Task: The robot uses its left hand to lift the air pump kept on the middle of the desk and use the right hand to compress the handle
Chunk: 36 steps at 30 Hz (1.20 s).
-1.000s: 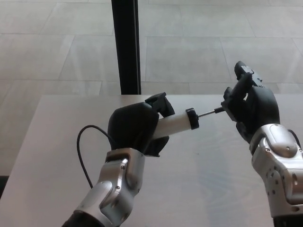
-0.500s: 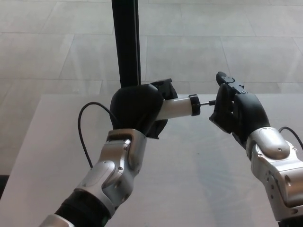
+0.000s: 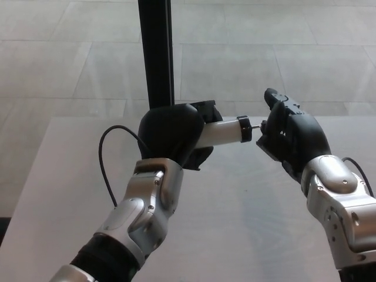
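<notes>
Above the desk (image 3: 247,223), one air pump (image 3: 223,133).

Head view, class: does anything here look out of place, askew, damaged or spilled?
Nothing stands out. The left hand holds the air pump above the desk, the right hand is at its handle end, and nothing looks damaged or spilled.

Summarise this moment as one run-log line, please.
left hand: holds air pump above desk | right hand: on handle | rod nearly in

Black post (image 3: 156,53) upright behind — pale tiled floor (image 3: 264,53) beyond.
</notes>
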Tool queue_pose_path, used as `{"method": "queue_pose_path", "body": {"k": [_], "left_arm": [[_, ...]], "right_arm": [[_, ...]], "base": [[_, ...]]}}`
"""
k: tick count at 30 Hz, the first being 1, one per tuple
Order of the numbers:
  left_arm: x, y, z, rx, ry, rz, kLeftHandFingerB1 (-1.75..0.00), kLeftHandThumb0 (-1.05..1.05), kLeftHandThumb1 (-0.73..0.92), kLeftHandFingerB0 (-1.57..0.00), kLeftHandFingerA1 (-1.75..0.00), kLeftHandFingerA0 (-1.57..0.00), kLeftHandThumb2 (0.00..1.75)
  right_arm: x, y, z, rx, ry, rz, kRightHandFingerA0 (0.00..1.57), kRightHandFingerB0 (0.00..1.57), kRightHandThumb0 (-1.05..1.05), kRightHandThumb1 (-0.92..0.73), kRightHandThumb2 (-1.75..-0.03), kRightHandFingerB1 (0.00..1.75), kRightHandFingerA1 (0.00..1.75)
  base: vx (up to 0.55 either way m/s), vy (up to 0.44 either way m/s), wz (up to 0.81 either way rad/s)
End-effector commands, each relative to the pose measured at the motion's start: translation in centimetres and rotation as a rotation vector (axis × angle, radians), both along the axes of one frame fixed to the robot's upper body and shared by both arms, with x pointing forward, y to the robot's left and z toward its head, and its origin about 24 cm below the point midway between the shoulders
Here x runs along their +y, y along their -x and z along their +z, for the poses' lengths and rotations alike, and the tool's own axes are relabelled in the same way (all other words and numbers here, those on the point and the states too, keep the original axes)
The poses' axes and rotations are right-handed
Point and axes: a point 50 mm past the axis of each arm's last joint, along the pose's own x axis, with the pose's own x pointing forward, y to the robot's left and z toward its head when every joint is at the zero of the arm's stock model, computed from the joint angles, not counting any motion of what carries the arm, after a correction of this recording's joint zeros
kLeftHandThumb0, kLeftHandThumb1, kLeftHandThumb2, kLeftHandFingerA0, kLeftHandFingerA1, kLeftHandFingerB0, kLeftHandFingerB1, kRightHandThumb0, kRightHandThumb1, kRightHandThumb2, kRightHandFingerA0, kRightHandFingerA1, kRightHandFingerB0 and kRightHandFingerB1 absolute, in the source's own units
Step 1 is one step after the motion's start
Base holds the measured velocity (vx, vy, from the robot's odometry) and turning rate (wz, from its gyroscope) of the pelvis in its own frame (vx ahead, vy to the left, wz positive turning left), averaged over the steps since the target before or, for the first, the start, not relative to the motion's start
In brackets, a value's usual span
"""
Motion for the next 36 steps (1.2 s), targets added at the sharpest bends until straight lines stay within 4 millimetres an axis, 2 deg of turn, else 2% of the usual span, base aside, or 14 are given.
{"method": "queue_pose_path", "body": {"k": [1,2,5,7,22,23,24,26,28,29,31,32,34,36], "left_arm": [[-0.5,0.1,0.2,-0.012,0.027,-0.019,-0.92,-0.42,0.8,-0.82,-1.53,-0.91,0.69],[-0.5,0.1,0.2,-0.012,0.027,-0.019,-0.92,-0.42,0.8,-0.82,-1.53,-0.91,0.69],[-0.6,0.1,0.2,-0.011,0.004,-0.017,-1.26,-0.47,0.79,-0.77,-1.68,-0.86,0.69],[-0.5,0.0,0.2,-0.011,-0.006,-0.019,-1.21,-0.49,0.8,-0.77,-1.6,-0.88,0.69],[-0.5,0.0,-0.4,-0.001,-0.058,-0.028,-1.31,-0.52,0.82,-0.74,-1.66,-0.89,0.64],[-0.5,-0.2,-0.3,0.021,-0.071,-0.008,-1.32,-0.51,0.67,-0.75,-1.69,-0.84,0.62],[-0.5,-0.3,-0.2,0.032,-0.076,0.004,-1.16,-0.41,0.75,-0.7,-1.73,-0.8,0.64],[-0.6,-0.5,0.0,0.036,-0.089,0.011,-1.15,-0.38,0.72,-0.72,-1.72,-0.8,0.62],[-0.8,-0.7,0.4,0.028,-0.13,0.023,-0.98,-0.37,0.69,-0.76,-1.64,-0.83,0.6],[-0.9,-0.6,0.4,0.059,-0.094,0.017,-1.1,-0.34,0.69,-0.73,-1.67,-0.8,0.62],[-1.0,-0.7,0.4,0.045,-0.107,0.028,-1.06,-0.32,0.66,-0.74,-1.7,-0.82,0.6],[-1.0,-0.7,0.3,0.041,-0.12,0.031,-0.78,-0.3,0.66,-0.72,-1.7,-0.8,0.6],[-0.8,-0.6,0.0,0.029,-0.153,0.048,-0.96,-0.32,0.67,-0.73,-1.7,-0.83,0.61],[-0.7,-0.5,-0.1,0.055,-0.147,0.041,-0.71,-0.29,0.73,-0.78,-1.61,-0.83,0.61]], "right_arm": [[0.3,-0.3,1.1,-0.014,-0.043,-0.028,0.0,0.0,-1.05,-0.92,-1.32,0.02,0.1],[0.3,-0.3,1.1,-0.014,-0.043,-0.028,0.0,0.0,-1.05,-0.92,-1.32,0.02,0.1],[0.5,-0.3,1.1,-0.012,-0.037,-0.04,0.0,0.0,-1.05,-0.9,-1.32,0.03,0.13],[0.7,-0.3,1.0,-0.009,-0.04,-0.038,0.0,0.0,-1.05,-0.92,-1.32,0.05,0.12],[0.4,0.0,0.0,0.027,-0.023,-0.049,0.0,0.0,-1.0,-0.92,-1.32,0.07,0.13],[0.5,-0.1,-0.2,0.04,-0.047,-0.048,0.0,0.0,-1.02,-0.92,-1.32,0.05,0.11],[0.5,-0.1,-0.2,0.047,-0.059,-0.047,0.0,0.0,-1.03,-0.92,-1.32,0.05,0.11],[0.4,-0.1,-0.2,0.055,-0.074,-0.055,0.0,0.0,-1.03,-0.92,-1.32,0.05,0.1],[0.4,-0.1,-0.2,0.061,-0.071,-0.071,0.0,0.0,-1.01,-0.92,-1.33,0.07,0.1],[0.4,-0.2,-0.2,0.065,-0.072,-0.082,0.0,0.0,-1.02,-0.92,-1.33,0.06,0.09],[0.4,-0.3,-0.1,0.067,-0.095,-0.085,0.0,0.0,-1.01,-0.92,-1.33,0.07,0.11],[0.4,-0.3,-0.2,0.073,-0.124,-0.096,0.0,0.0,-1.04,-0.92,-1.32,0.05,0.08],[0.6,-0.3,-0.5,0.087,-0.175,-0.093,0.0,0.0,-1.05,-0.92,-1.31,0.02,0.07],[0.3,-0.2,-0.8,0.074,-0.165,-0.087,0.0,0.0,-1.05,-0.92,-1.33,0.02,0.07]], "base": [[0.0,0.0,0.0],[0.0,0.0,0.0],[0.0,0.0,0.0],[0.0,0.0,0.0],[0.0,0.0,0.0],[0.0,0.0,0.0],[0.0,0.0,0.0],[0.0,0.0,0.0],[0.0,0.0,0.0],[0.0,0.0,0.0],[0.0,0.0,0.0],[0.0,0.0,0.0],[0.0,0.0,0.0],[0.0,0.0,0.0]]}}
